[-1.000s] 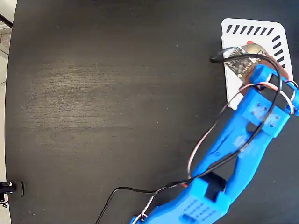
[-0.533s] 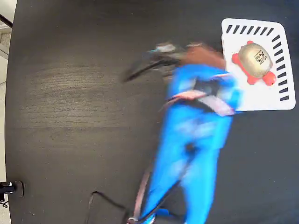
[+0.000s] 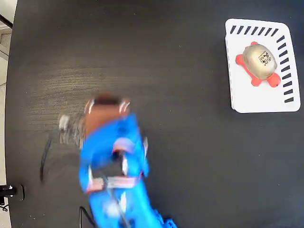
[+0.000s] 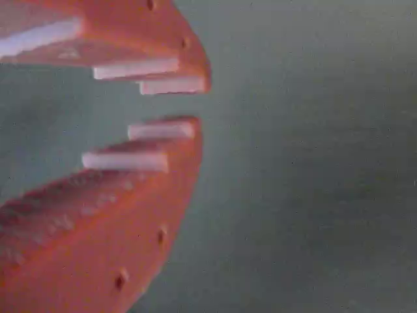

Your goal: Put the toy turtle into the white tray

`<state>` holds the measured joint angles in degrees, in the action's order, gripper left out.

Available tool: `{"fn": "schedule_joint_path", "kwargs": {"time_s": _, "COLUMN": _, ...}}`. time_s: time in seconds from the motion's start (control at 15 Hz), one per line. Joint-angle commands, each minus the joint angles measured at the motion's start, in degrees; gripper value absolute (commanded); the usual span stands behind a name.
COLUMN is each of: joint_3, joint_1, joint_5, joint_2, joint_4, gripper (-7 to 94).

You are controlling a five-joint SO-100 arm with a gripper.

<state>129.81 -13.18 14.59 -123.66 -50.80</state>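
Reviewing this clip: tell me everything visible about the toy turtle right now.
In the fixed view the toy turtle lies inside the white tray, toward its upper part, right side up. It has a shiny grey-gold domed shell with a square black-and-white code mark on top, and red-pink head and feet poking out around it. It looks like smooth plastic. Nothing but the tray touches it; the gripper is far off to the left.

Toy turtle: small, with red-pink head and feet and a shiny grey-gold domed shell bearing a square black-and-white code mark; it sits upright, shell up, inside the white tray, in the upper half. White tray: rectangular, with rounded corners and dark slanted slots along its top and right sides, lying flat near the bench's upper right corner.
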Motion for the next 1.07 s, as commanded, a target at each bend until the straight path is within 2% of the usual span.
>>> {"fn": "schedule_joint_path", "kwargs": {"time_s": 0.0, "joint_3": 12.8, "joint_1": -1.1, "joint_5": -3.2, "joint_2": -18.9, "joint_4": 7.7, "gripper": 0}}
{"fn": "schedule_joint_path", "kwargs": {"time_s": 0.13, "joint_3": 22.8, "joint_1": 0.5, "joint_5": -5.7, "joint_2": -30.4, "joint_4": 6.2, "gripper": 0}}
{"fn": "schedule_joint_path", "kwargs": {"time_s": 0.27, "joint_3": 27.4, "joint_1": 4.0, "joint_5": -7.4, "joint_2": -39.3, "joint_4": 0.7, "gripper": 0}}
{"fn": "schedule_joint_path", "kwargs": {"time_s": 0.47, "joint_3": 29.3, "joint_1": 6.2, "joint_5": -8.4, "joint_2": -45.5, "joint_4": -7.4, "gripper": 0}}
{"fn": "schedule_joint_path", "kwargs": {"time_s": 0.8, "joint_3": 35.2, "joint_1": 7.8, "joint_5": -7.8, "joint_2": -56.7, "joint_4": -15.2, "gripper": 0}}
{"fn": "schedule_joint_path", "kwargs": {"time_s": 1.0, "joint_3": 37.8, "joint_1": 8.0, "joint_5": -10.1, "joint_2": -61.2, "joint_4": -18.9, "gripper": 0}}
